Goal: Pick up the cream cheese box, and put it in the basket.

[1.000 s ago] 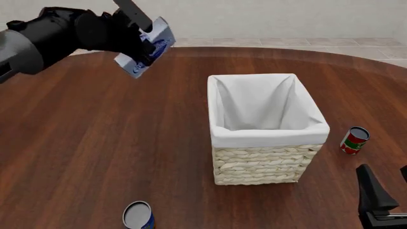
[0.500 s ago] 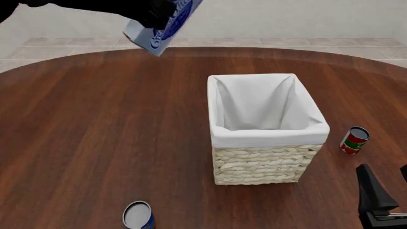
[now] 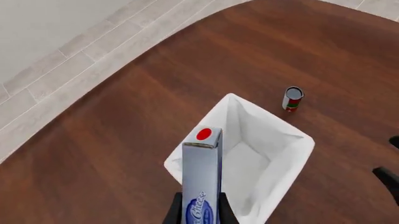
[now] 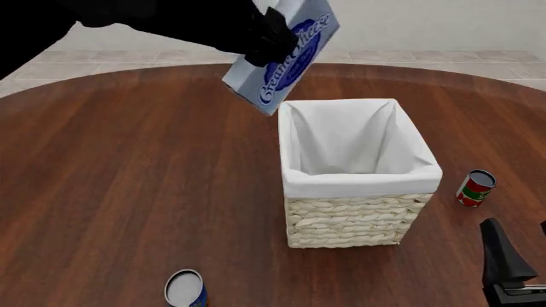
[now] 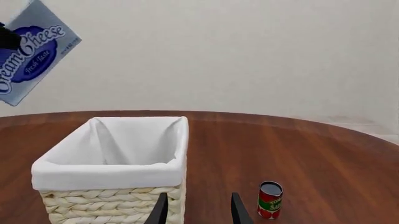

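The cream cheese box, light blue and white with a dark blue oval logo, hangs tilted in the air above the far left corner of the basket. My left gripper is shut on it. In the left wrist view the box's narrow edge points down toward the white-lined basket below. The right wrist view shows the box high above the basket. My right gripper stands open near the table's front right, with nothing between its fingers.
A red can stands on the wooden table to the right of the basket, close to the right gripper. A blue can sits at the front edge, left of the basket. The table's curved far edge meets a tiled floor.
The left arm has carried the box rightward and nearer, from the far left to above the basket's far left corner. The right arm has stayed put.
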Robot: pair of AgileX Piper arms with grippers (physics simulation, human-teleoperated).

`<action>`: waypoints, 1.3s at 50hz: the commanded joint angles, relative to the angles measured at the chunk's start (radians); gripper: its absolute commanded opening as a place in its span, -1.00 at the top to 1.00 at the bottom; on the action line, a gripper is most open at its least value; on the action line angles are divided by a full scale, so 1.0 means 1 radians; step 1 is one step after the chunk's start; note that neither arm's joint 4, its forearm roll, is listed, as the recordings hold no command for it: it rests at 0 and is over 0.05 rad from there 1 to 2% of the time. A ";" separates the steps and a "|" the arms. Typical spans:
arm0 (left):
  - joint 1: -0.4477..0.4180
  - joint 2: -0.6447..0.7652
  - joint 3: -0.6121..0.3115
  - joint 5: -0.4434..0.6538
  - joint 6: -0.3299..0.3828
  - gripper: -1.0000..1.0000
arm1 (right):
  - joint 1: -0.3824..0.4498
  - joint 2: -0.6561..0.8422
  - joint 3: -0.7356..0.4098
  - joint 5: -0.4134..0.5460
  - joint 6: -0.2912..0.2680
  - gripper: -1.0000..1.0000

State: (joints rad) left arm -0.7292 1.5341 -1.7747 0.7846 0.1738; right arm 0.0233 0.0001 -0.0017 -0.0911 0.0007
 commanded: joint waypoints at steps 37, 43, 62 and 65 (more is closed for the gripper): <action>-0.054 0.299 -0.340 0.092 -0.043 1.00 | 0.007 0.000 0.000 0.006 0.004 -1.00; -0.061 0.363 -0.412 0.118 -0.067 1.00 | 0.004 0.000 0.000 -0.001 0.023 -1.00; -0.061 0.421 -0.314 0.022 -0.079 1.00 | 0.001 0.000 0.000 -0.003 0.023 -1.00; -0.065 0.424 -0.304 0.015 -0.082 1.00 | 0.001 0.000 0.000 -0.004 0.024 -1.00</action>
State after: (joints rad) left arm -0.7939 1.9426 -2.1256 0.8481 0.0792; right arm 0.0256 0.0001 -0.0015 -0.0925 0.0205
